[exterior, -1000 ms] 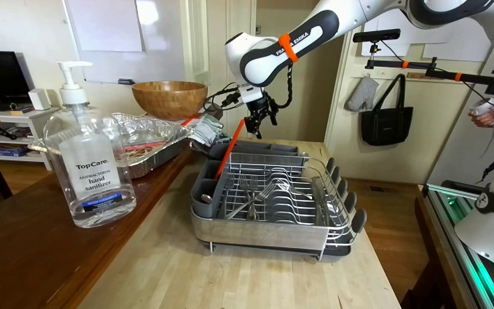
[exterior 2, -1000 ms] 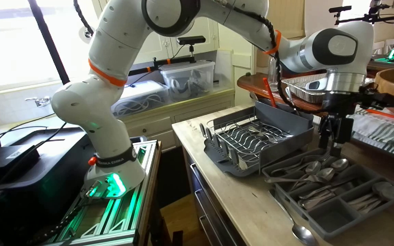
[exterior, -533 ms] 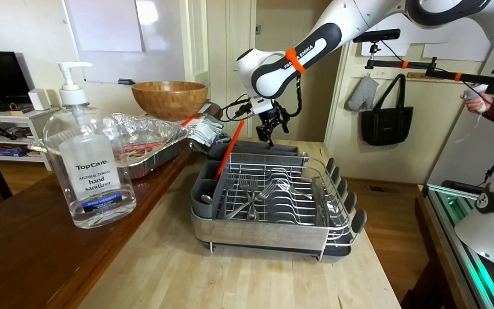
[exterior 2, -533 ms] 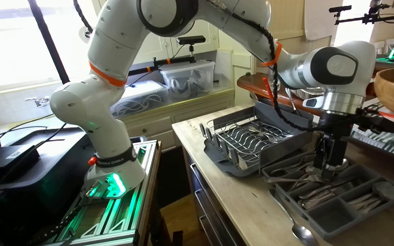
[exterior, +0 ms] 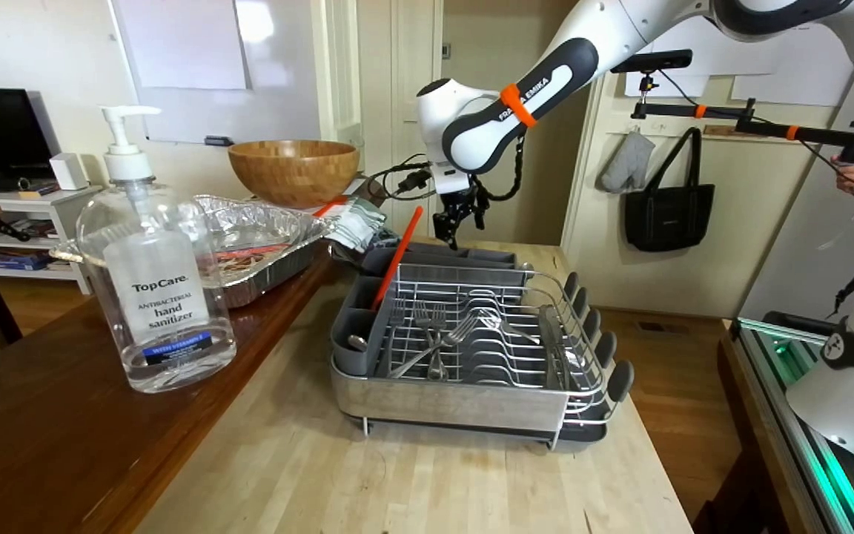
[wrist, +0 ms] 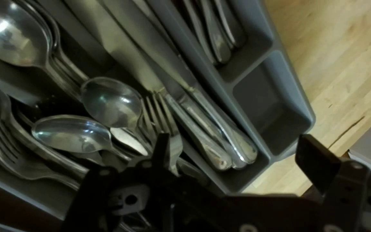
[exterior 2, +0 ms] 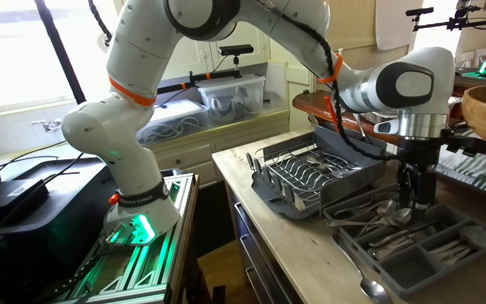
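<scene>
Over the grey, compartmented plastic cutlery tray (exterior 2: 409,270), the black two-fingered gripper (wrist: 232,145) points down, its fingers spread wide apart. The smooth white robot arm (exterior 2: 289,29) climbs, bends over at the top and slopes down to an upright wrist (exterior 2: 422,126) with a shiny metal collar; a black braided cable (exterior 2: 355,147) sags beside it. Inside the tray lie glossy, oval-bowled silver spoons (wrist: 76,133) and smooth-handled metal knives (wrist: 224,125). A slim-tined metal fork (wrist: 175,146) is just beside one finger in the wrist view; whether the tips touch any cutlery cannot be told. A rectangular dish rack of brushed metal, wire and grey plastic (exterior: 449,404) stands beside the tray on the pale, wood-grained worktop (exterior: 323,475). A long polished spoon (exterior 2: 373,289) lies outside, near the tray's edge.
</scene>
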`<state>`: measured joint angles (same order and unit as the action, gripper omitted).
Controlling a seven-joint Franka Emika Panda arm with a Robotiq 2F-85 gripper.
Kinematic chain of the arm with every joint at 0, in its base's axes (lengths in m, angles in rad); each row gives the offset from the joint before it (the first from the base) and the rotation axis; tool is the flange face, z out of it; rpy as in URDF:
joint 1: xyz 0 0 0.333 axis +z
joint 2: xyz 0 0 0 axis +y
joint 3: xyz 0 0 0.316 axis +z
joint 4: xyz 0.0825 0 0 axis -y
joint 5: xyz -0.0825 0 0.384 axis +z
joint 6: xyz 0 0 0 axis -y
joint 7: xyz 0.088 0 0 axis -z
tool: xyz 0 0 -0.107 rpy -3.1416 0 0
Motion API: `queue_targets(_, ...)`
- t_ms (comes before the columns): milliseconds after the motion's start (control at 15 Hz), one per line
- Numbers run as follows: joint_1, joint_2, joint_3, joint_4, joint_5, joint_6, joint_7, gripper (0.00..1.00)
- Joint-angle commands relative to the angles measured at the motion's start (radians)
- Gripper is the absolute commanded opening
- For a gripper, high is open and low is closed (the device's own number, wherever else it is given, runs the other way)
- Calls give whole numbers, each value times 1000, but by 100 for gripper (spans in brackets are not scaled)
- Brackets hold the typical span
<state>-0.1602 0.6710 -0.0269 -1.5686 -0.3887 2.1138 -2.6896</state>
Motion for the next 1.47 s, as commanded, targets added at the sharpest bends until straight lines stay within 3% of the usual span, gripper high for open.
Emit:
queue_targets(0,-93,10,9,85,-35,-4,-92,100)
queue_targets(67,-224,16,165,121,-148,-36,-32,100)
queue_targets(133,-79,-1,17,57,-51,0,-27,100)
queue_targets(400,-162,-5,63,100,-68,8,-51,100)
queue_targets(1400,-156,-2,73,100,-69,2,-51,100)
